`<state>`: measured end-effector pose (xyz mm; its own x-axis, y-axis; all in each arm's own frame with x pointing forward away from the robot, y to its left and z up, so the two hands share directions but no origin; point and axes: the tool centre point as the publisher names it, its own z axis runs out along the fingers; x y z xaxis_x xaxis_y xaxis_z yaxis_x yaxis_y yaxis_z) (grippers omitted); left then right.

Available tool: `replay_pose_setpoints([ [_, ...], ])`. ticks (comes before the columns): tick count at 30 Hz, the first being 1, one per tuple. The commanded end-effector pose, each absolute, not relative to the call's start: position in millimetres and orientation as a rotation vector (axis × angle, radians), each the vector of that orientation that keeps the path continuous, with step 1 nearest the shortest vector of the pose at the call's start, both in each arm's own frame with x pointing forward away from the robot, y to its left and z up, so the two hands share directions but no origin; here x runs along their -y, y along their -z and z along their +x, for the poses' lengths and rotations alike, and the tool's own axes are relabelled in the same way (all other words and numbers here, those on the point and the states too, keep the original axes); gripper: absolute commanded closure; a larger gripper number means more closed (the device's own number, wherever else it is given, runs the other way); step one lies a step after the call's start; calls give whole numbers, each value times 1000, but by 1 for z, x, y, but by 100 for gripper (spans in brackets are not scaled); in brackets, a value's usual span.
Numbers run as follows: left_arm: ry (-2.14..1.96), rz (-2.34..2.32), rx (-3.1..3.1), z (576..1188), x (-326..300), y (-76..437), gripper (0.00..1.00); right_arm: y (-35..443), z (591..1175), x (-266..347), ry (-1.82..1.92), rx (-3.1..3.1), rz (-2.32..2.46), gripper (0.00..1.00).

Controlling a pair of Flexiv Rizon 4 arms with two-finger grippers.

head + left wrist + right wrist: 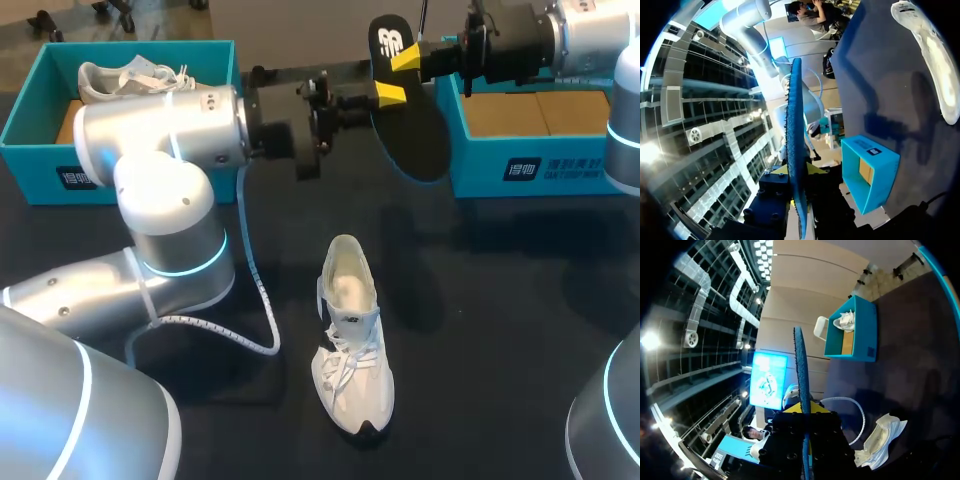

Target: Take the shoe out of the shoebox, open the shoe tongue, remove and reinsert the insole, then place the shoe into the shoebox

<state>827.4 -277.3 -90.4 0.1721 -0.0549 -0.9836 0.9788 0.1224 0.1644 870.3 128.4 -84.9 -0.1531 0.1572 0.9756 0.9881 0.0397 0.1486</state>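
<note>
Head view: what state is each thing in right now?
Shoe: upright on table, insole out.
Insole: held upright in the air.
Left gripper: shut on insole.
Right gripper: shut on insole.
Left box: open, holds other shoe.
Right box: open, empty.

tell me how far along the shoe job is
Done: the shoe lies out on the table, and the insole is out of it. In hand: the left gripper and the right gripper both grip the insole in the air. Left: slide the insole back into the shoe, then put the shoe into the shoebox, which looks empty.
</note>
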Motion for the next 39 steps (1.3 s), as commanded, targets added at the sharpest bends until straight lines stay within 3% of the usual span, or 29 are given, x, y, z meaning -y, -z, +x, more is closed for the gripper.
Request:
replay_pose_setpoints([
  [1,1027,1153,-1098,828,281,91,89,85,870,-129,1217,1456,-1233,100],
  [5,1027,1154,-1105,828,282,93,100,85,870,-129,1217,1456,-1233,100],
  [14,1022,1160,-1109,828,282,94,100,85,870,-129,1217,1456,-1233,100],
  [15,1021,1160,-1110,828,282,94,100,85,870,-129,1217,1456,-1233,94],
  [16,1021,1160,-1110,828,282,94,100,85,870,-129,1214,1455,-1231,85],
  [17,1021,1162,-1111,828,281,95,100,85,870,-129,1214,1453,-1228,15],
  [18,1021,1164,-1112,827,280,95,100,85,870,-129,1218,1450,-1230,0],
  [30,1086,1103,-1297,813,228,102,100,87,858,-106,1265,1430,-1275,0],
  [39,1510,844,-1549,802,191,114,100,89,848,-91,1253,1423,-1321,0],
])
